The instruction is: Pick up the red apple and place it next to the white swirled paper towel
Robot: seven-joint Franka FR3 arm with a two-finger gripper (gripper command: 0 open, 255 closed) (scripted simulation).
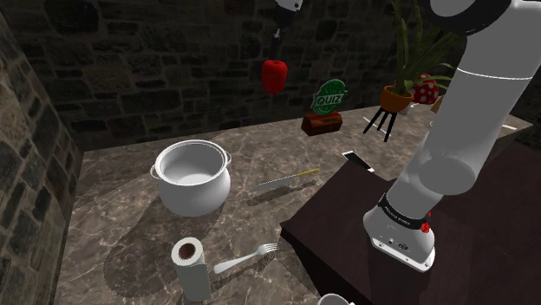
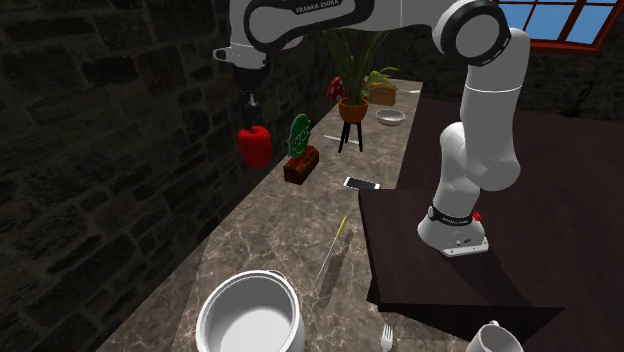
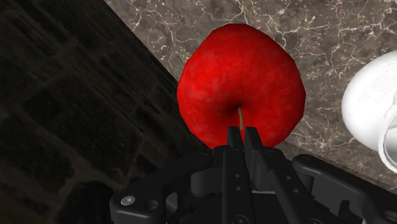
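Note:
A red apple (image 1: 275, 75) hangs high above the marble counter, near the stone wall. My gripper (image 1: 277, 45) is shut on its thin stem from above. From the second exterior view the apple (image 2: 254, 146) dangles under the gripper (image 2: 251, 108), well above the counter. Seen from the wrist, the apple (image 3: 240, 84) sits just past the closed fingertips (image 3: 242, 135), which pinch the stem. The paper towel roll (image 1: 191, 266) stands upright near the counter's front edge, far below the apple and toward the shoulder view's left.
A white pot (image 1: 192, 177) stands between the roll and the wall. A fork (image 1: 245, 257) lies beside the roll, a knife (image 1: 288, 179) further back. A quiz sign (image 1: 326, 108), a potted plant (image 1: 397, 97) and a phone (image 1: 358, 161) are toward the shoulder view's right. The dark stand (image 1: 451, 260) borders the counter.

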